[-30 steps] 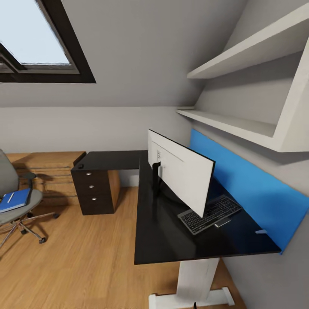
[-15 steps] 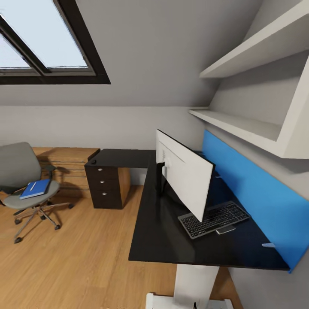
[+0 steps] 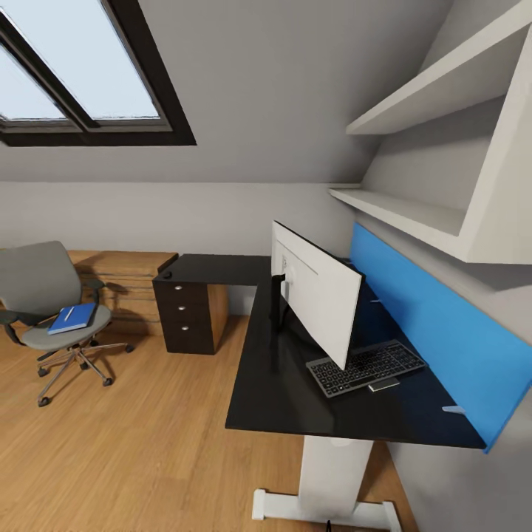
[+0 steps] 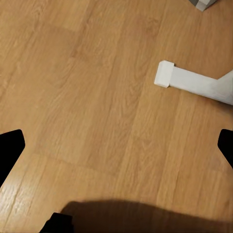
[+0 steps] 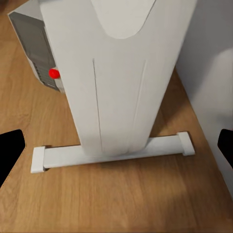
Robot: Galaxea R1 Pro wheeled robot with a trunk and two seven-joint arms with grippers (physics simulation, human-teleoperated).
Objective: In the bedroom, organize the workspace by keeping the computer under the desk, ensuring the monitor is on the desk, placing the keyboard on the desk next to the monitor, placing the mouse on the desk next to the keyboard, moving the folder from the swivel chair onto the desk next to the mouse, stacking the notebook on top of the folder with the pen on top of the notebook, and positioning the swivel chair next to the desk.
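The glossy black desk [image 3: 295, 399] carries the white-backed monitor [image 3: 318, 295] and the slim grey keyboard [image 3: 366, 367] just behind it. The flat blue folder [image 3: 72, 318] lies on the grey padded swivel chair [image 3: 52, 310], well apart. Both hands' [image 4: 116, 145] [image 5: 116, 145] dark fingertips are spread, released, above wood floor.

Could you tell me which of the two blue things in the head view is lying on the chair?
The small blue folder lies flat on the grey chair seat. The other, a long blue panel, stands along the wall behind the desk.

Keyboard [image 3: 366, 367] lies behind monitor [image 3: 316, 297] on desk [image 3: 281, 399]; swivel chair [image 3: 46, 303] far left.
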